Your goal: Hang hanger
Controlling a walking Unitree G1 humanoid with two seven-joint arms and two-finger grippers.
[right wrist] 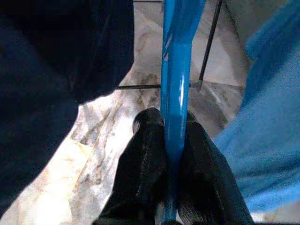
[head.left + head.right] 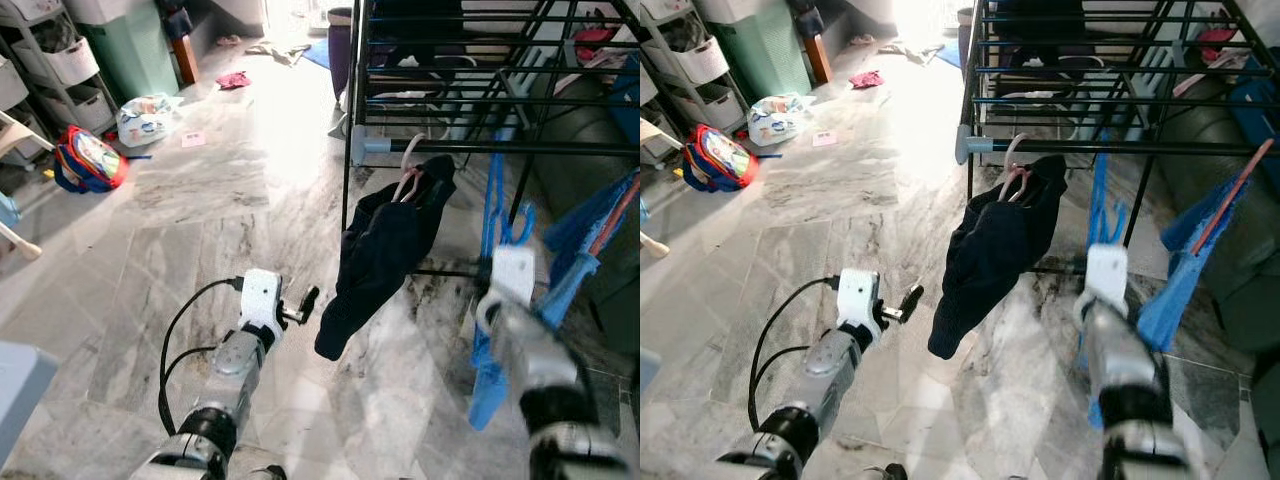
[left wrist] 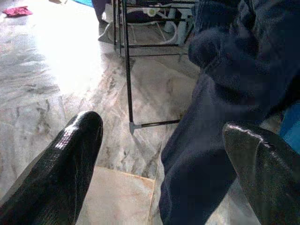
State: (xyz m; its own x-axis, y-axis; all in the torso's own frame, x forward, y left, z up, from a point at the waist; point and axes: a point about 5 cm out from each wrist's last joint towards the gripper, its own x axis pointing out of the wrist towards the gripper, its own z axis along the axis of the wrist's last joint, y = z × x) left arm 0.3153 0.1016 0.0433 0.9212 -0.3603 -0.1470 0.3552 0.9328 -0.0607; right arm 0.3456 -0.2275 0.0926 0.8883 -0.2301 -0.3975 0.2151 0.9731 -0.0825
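A blue hanger (image 2: 493,205) carrying a blue garment (image 2: 487,385) hangs upright just below the black drying rack's front rail (image 2: 520,148). My right gripper (image 1: 171,121) is shut on the hanger's blue bar (image 1: 173,79). To its left, a dark navy garment (image 2: 380,255) hangs from a pale pink hanger (image 2: 409,168) hooked on the same rail. Low beside that garment's hem, my left gripper (image 2: 303,304) is open and holds nothing; its fingers (image 3: 75,154) stand wide apart with the navy cloth (image 3: 225,84) just beyond them.
Another blue garment on an orange hanger (image 2: 600,225) hangs at the right. A red backpack (image 2: 88,158), a plastic bag (image 2: 148,118), shelves with baskets (image 2: 60,60) and a green bin (image 2: 130,45) line the far left. Marble floor (image 2: 200,230) spreads left of the rack.
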